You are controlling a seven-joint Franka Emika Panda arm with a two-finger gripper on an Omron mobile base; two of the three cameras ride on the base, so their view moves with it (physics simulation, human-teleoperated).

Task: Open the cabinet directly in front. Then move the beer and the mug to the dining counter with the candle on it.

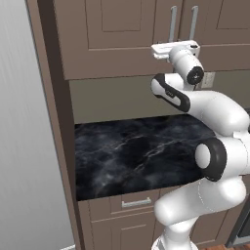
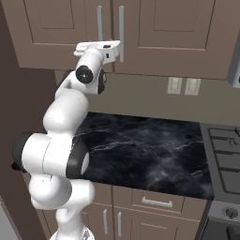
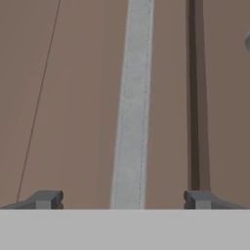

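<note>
We hold the tool [image 3: 124, 199] fully open, gripping nothing, straddling the cabinet [image 1: 112, 39] door's bar handle [image 3: 133, 102]. Closing off-centre could let the handle slip free while pulling.

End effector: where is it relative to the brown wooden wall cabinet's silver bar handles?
The open end effector straddles one long vertical silver bar handle, near the seam between the closed brown wooden wall cabinet doors, above the black marble worktop.
</note>
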